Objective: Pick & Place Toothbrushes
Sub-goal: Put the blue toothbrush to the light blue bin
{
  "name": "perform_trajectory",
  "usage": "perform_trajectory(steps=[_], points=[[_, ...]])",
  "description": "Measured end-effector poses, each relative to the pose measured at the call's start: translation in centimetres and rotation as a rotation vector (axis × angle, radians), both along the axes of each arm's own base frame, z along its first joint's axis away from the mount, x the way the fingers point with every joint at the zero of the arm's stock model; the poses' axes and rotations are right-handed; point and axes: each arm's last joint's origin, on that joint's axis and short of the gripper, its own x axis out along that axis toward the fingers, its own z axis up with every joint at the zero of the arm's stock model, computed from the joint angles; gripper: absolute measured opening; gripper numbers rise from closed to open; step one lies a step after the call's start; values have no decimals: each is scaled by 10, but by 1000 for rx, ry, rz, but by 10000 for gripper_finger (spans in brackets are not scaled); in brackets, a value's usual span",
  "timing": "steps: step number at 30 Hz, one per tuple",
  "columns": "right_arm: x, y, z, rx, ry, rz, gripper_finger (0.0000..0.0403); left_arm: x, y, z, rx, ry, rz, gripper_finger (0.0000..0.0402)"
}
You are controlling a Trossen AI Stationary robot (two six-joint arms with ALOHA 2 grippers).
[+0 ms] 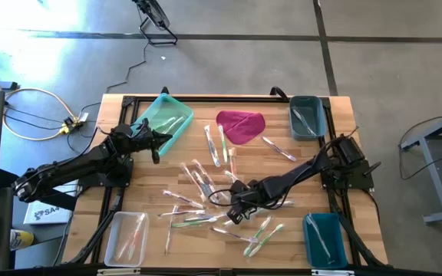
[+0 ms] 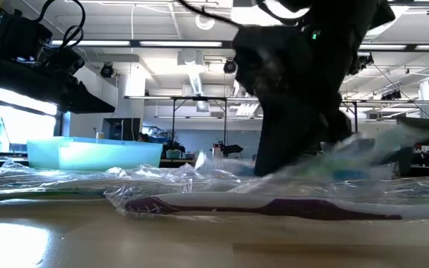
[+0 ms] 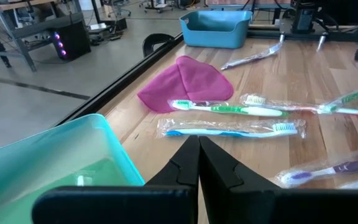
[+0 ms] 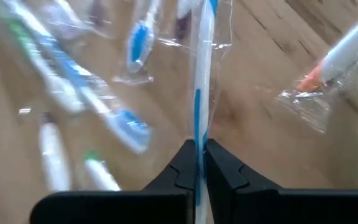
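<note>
Pinched between the right gripper's dark fingers is a wrapped blue-and-white toothbrush, its clear sleeve running forward from the fingertips over the wooden table. Around that gripper lie the other toothbrushes, scattered on all sides. Well apart from it, the left gripper hangs clenched and empty beside the light-teal bin, near the magenta cloth. No writing is legible on the wrappers.
</note>
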Motion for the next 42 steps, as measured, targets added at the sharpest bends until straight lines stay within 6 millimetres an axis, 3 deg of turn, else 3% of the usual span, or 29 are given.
perform_trajectory(steps=[15, 35, 42], points=[[-11, -20, 59, -139, -159, -70, 5, 0, 0, 0, 0, -1, -3, 0], [-20, -57, 90, -373, -201, -150, 5, 0, 0, 0, 1, -1, 0, 0], [-31, -71, 104, -411, -187, -198, 3, 0, 0, 0, 0, 0, 0, 0]])
